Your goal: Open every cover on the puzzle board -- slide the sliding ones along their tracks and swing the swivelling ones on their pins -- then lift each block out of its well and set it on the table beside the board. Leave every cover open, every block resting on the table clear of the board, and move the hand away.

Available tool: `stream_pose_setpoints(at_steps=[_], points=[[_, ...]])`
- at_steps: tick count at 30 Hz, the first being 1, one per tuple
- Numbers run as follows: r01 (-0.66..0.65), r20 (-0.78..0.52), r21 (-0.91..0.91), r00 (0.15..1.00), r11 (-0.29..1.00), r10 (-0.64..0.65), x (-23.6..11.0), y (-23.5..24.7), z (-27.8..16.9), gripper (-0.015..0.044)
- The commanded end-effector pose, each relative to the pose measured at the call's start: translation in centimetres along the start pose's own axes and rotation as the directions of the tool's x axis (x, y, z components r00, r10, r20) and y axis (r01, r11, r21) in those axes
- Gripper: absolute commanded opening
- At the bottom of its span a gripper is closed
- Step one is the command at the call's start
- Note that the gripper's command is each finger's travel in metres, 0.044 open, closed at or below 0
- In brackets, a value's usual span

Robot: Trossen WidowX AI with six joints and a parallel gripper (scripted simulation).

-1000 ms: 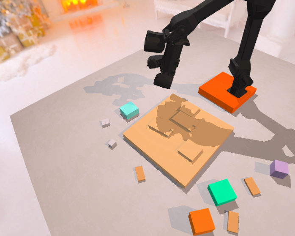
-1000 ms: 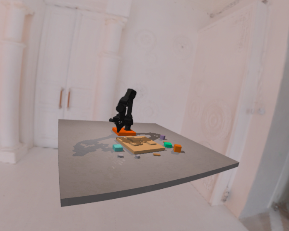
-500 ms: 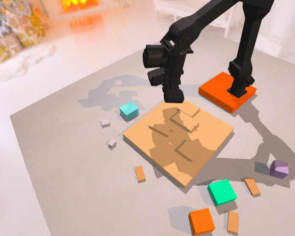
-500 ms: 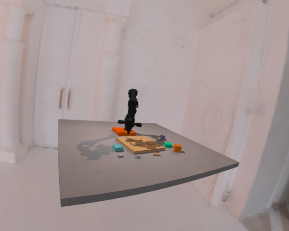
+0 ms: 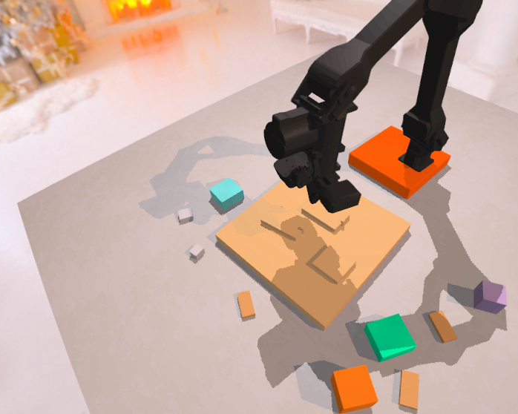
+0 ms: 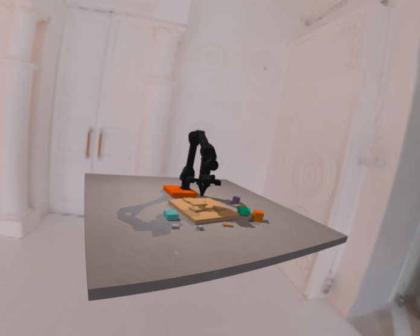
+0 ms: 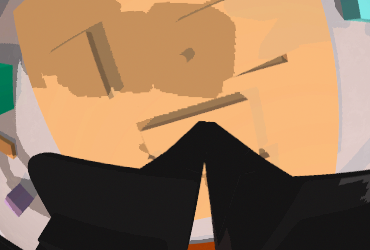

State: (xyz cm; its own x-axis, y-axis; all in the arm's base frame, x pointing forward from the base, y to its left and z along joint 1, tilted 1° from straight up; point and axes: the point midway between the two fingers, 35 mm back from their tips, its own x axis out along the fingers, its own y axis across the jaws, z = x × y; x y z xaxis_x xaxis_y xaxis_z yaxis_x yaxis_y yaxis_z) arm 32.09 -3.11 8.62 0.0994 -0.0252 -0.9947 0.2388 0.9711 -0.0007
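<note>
My gripper (image 5: 335, 207) (image 6: 201, 195) (image 7: 205, 129) is shut and empty, above the wooden puzzle board (image 5: 384, 227) (image 6: 199, 218) (image 7: 305, 122). Board-coloured covers show as thin raised plates: one (image 5: 322, 214) (image 7: 165, 137) just below the gripper, one (image 5: 283, 223) (image 7: 210, 32) to its left in the top view, and one (image 5: 332, 265) (image 7: 75, 67) towards the board's front corner. No open well or block in a well is visible. The gripper hides part of the board's back area and its shadow darkens the middle, so I cannot tell how far each cover stands open.
On the table around the board lie a cyan block (image 5: 226, 192) (image 6: 171, 215), a green block (image 5: 389, 336) (image 6: 243, 211), an orange block (image 5: 354, 387) (image 6: 257, 215), a purple block (image 5: 490, 296) (image 6: 236, 199), small pale cubes and thin tan strips. The orange-red base (image 5: 375, 162) stands behind.
</note>
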Motion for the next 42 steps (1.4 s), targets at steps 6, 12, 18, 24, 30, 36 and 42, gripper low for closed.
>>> stream_pose_setpoints(at_steps=[6, 12, 18, 24, 30, 36, 42], points=[[-0.026, -0.058, -0.214, 0.998, 0.976, 0.014, -0.1, 5.5, -1.1, 0.0], [-0.043, -0.092, -0.343, 0.996, 0.938, 0.012, -0.2, 8.8, -2.3, 0.0], [-0.047, -0.1, -0.374, 0.995, 0.926, 0.01, -0.3, 9.6, -2.6, 0.0], [-0.047, -0.1, -0.374, 0.995, 0.926, 0.01, -0.3, 9.6, -2.6, 0.0], [-0.047, -0.1, -0.374, 0.995, 0.926, 0.01, -0.3, 9.6, -2.6, 0.0], [-0.047, -0.1, -0.374, 0.995, 0.926, 0.01, -0.3, 9.6, -2.6, 0.0], [-0.047, -0.1, -0.374, 0.995, 0.926, 0.01, -0.2, 9.6, -2.6, 0.0]])
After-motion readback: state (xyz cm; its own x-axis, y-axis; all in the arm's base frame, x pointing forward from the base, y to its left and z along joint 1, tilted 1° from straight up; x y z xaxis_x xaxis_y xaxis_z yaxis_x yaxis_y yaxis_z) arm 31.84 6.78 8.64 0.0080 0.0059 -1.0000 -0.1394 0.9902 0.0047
